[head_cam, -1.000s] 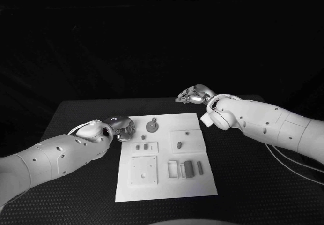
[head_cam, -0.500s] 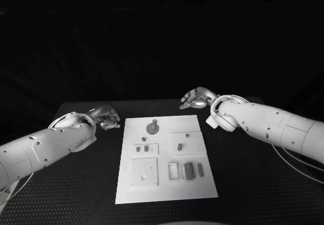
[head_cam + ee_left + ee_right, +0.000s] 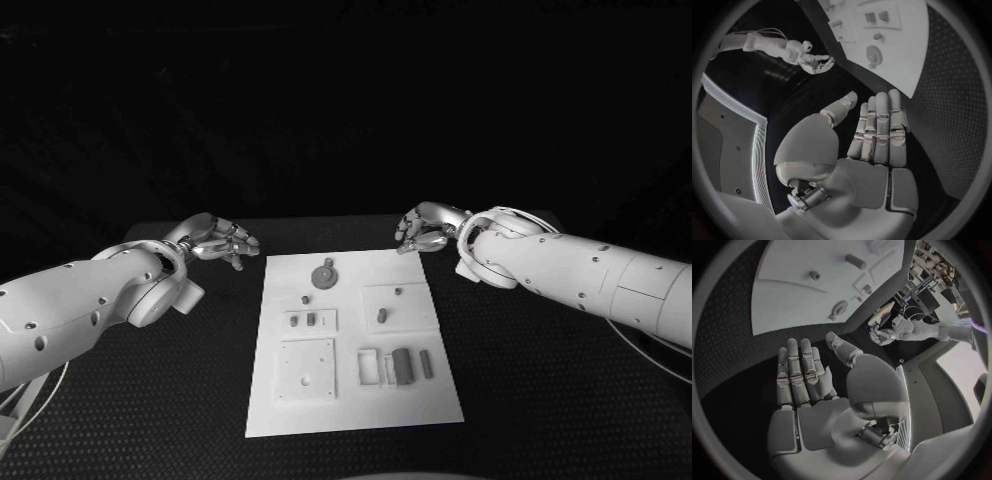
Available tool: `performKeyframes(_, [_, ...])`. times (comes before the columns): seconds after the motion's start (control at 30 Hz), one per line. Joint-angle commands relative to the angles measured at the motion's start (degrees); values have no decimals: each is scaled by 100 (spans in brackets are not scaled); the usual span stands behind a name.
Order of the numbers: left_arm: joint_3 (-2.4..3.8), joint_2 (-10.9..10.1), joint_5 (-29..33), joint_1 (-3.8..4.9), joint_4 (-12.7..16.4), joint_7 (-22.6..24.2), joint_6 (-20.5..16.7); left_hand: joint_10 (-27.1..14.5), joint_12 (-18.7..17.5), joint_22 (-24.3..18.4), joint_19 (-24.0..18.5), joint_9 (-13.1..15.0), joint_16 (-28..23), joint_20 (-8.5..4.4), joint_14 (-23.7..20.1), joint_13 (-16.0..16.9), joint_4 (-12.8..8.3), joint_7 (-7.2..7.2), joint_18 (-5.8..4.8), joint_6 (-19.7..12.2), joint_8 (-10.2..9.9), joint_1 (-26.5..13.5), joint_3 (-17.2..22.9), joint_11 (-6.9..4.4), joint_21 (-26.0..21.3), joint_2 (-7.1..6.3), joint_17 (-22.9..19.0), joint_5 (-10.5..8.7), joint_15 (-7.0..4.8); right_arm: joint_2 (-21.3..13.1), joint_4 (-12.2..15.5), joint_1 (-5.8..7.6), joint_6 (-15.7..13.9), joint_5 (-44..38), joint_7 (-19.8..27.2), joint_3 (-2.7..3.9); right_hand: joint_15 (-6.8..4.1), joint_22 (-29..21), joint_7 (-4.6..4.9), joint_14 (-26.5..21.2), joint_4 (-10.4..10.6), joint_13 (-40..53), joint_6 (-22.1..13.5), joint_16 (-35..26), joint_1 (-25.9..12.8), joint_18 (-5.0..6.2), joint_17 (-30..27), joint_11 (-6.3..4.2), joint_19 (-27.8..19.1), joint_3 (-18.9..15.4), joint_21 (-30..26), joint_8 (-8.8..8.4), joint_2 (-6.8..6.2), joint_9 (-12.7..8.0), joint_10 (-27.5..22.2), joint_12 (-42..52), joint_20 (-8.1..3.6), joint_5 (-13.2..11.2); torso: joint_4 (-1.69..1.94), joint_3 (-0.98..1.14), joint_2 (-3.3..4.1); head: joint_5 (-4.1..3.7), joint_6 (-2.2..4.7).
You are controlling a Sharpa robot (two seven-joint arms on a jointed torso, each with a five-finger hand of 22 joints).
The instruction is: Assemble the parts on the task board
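The flat white task board point(image 3: 353, 400) lies in the middle of the black textured table point(image 3: 548, 400), with small grey parts point(image 3: 402, 363) on it. The silver left hand point(image 3: 216, 240) and right hand point(image 3: 426, 228) hover near its far corners, fingers partly curled and close together, holding nothing.

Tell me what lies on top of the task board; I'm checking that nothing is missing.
On the task board lie several small grey parts and a round piece. Neither hand covers it; what is beneath it is hidden.

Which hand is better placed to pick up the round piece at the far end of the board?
Roughly even, slight edge to the left hand: it hangs partly open beside the task board's far corner, nearer the round piece. The right hand, also empty, sits past the far edge.
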Motion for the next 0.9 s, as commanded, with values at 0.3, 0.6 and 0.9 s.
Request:
performKeyframes(0.3, [0, -132, 2239, 0, 345, 964, -45, -37, 44, -111, -40, 26, -197, -3, -14, -36, -127, -40, -145, 12, 54, 96, -144, -9, -115, 28, 17, -36, 52, -197, 295, -144, 6, -1146, -76, -198, -165, -84, -73, 366, 6, 96, 204, 100, 53, 198, 140, -146, 446, -45, 30, 98, -45, 92, 376, 28, 0, -6, -6, -46, -94, 50, -13])
performKeyframes(0.6, [-8, -169, 2239, -35, 479, 1003, -10, -29, 39, -125, -29, 23, -215, -6, -6, -46, -125, -32, -151, 9, 51, 114, -193, -9, -117, 23, 34, -39, 51, -195, 431, -282, -87, -1752, -348, -247, -308, -77, -101, 714, 25, 118, 278, 92, -178, 336, 236, -244, 830, -76, 60, 47, -237, 93, 755, -207, -15, -6, -30, -59, -141, 22, -25])
performKeyframes(0.9, [-13, -148, 2240, -47, 487, 975, -12, -27, 34, -140, -8, 19, -224, -14, 14, -56, -130, -29, -149, 0, 44, 162, -215, -11, -117, 31, 54, -39, 45, -119, 430, -327, -78, -2133, -517, -337, -278, -66, -82, 678, -6, 104, 249, -38, 19, 337, 254, -205, 782, -49, -40, -10, -400, 86, 757, -438, 8, -7, -14, -58, -127, 30, 3])
